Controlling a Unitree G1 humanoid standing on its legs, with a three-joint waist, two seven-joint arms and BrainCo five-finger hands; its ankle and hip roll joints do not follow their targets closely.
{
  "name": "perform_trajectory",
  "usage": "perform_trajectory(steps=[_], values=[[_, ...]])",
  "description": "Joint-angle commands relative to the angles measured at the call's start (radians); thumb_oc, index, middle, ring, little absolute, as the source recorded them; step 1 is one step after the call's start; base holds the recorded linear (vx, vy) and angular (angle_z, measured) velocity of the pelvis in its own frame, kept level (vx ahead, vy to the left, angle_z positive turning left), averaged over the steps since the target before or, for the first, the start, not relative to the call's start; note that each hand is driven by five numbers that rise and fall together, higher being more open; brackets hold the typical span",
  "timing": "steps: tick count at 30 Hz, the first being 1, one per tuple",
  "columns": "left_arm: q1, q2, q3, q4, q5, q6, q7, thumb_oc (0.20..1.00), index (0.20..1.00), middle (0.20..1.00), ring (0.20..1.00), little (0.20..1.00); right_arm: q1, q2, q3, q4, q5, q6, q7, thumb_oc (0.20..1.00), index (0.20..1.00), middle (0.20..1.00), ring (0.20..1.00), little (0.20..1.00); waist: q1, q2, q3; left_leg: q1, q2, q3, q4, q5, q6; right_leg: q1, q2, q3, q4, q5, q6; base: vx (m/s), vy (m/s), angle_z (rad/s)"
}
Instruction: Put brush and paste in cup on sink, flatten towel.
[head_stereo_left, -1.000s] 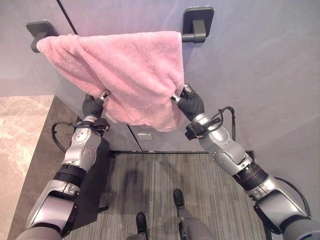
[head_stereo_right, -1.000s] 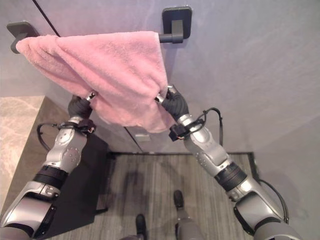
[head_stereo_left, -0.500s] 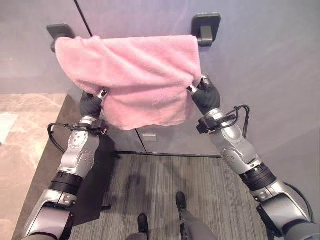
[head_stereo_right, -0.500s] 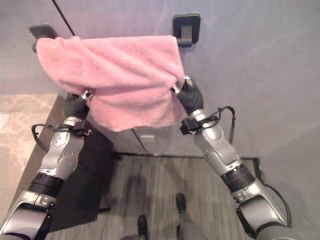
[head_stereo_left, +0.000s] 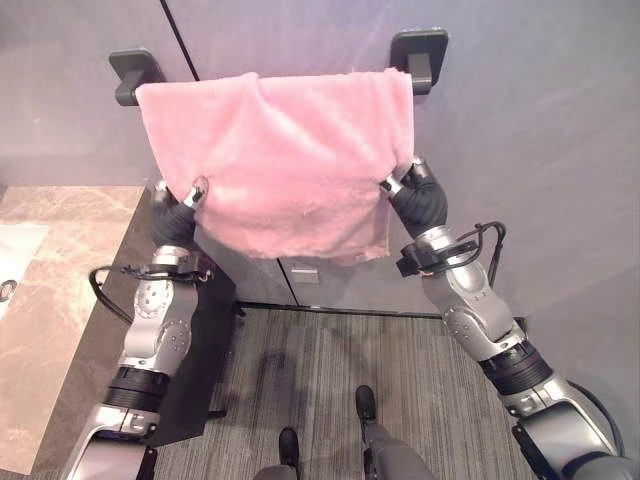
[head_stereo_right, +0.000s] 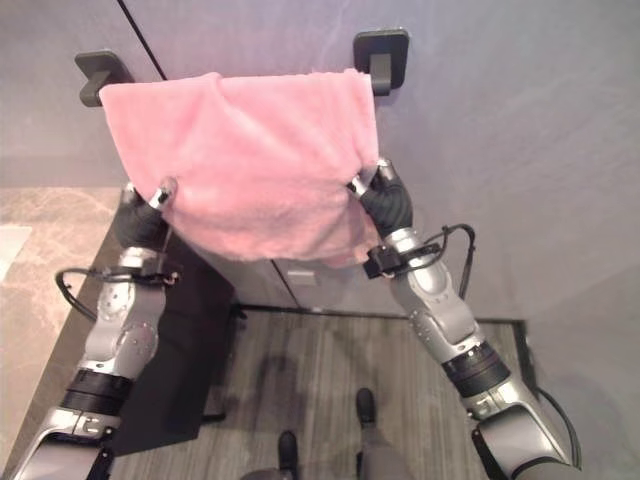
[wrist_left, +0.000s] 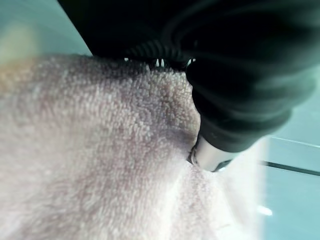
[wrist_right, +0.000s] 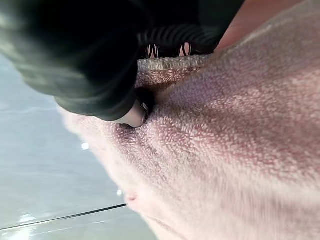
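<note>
Left eye view shows the pink towel draped over the wall rail, with the left hand pinching its lower edge on one side and the right hand pinching the edge on the other. Between the hands the cloth hangs spread and largely smooth, so the flattening step appears nearly complete, pending release. Brush, paste and cup status cannot be judged

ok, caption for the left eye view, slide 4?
Left robot hand and right robot hand pinch opposite side edges of the pink towel draped over the wall-mounted bar.
</note>
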Motion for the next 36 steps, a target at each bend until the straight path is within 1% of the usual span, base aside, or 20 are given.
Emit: perform_trajectory(steps=[1,5,15,19,23,31,36], values=[[0.015,0.018,-0.004,0.091,0.021,-0.013,0.003,0.200,0.200,0.200,0.200,0.200,0.021,0.040,-0.014,0.026,0.002,-0.025,0.012,0.200,0.200,0.200,0.200,0.200,0.009,-0.038,-0.080,0.014,0.007,0.011,0.004,0.031,-0.015,0.066,-0.095,0.060,0.007,-0.097,0.106,0.00,0.000,0.00],[0.019,0.009,0.002,0.151,0.032,-0.010,0.001,0.200,0.200,0.200,0.200,0.200,0.023,0.053,0.001,0.058,-0.001,-0.021,0.014,0.200,0.200,0.200,0.200,0.200,0.013,-0.037,-0.086,0.016,0.007,0.013,0.004,0.033,-0.015,0.069,-0.096,0.059,0.005,-0.095,0.106,0.00,0.000,0.00],[0.019,0.010,-0.002,0.174,0.065,-0.006,0.015,0.200,0.200,0.200,0.200,0.200,0.029,0.064,0.021,0.074,0.008,-0.022,0.016,0.200,0.200,0.200,0.200,0.200,0.014,-0.035,-0.089,0.018,0.006,0.019,0.004,0.033,-0.014,0.069,-0.096,0.061,0.003,-0.092,0.106,0.00,0.000,0.00],[0.016,0.021,-0.008,0.182,0.107,-0.004,0.032,0.200,0.200,0.200,0.200,0.200,0.017,0.075,0.041,0.105,0.002,-0.016,0.014,0.200,0.200,0.200,0.200,0.200,0.017,-0.032,-0.088,0.017,0.004,0.023,0.004,0.032,-0.013,0.067,-0.096,0.065,0.000,-0.091,0.107,0.00,0.000,0.00],[0.007,0.051,-0.010,0.153,0.147,-0.009,0.053,0.200,0.200,0.200,0.200,0.200,-0.009,0.097,0.055,0.165,0.018,-0.014,0.007,0.200,0.200,0.200,0.200,0.200,0.028,-0.027,-0.086,0.016,0.002,0.022,0.004,0.033,-0.012,0.066,-0.100,0.064,-0.002,-0.089,0.108,0.00,0.000,0.00],[-0.007,0.127,0.000,0.100,0.222,-0.010,0.078,0.200,0.200,0.200,0.200,0.200,-0.056,0.107,0.080,0.208,0.014,0.000,0.012,0.200,0.200,0.200,0.200,0.200,0.044,-0.021,-0.081,0.010,-0.004,0.011,0.004,0.035,-0.009,0.063,-0.107,0.058,-0.003,-0.088,0.110,0.00,0.000,0.00],[-0.015,0.150,0.005,0.090,0.229,-0.017,0.082,0.200,0.200,0.200,0.200,0.200,-0.075,0.112,0.089,0.222,0.011,0.001,0.014,0.200,0.200,0.200,0.200,0.200,0.049,-0.020,-0.075,0.007,-0.009,0.010,0.004,0.034,-0.007,0.060,-0.111,0.057,-0.003,-0.088,0.111,0.00,0.000,0.00]])
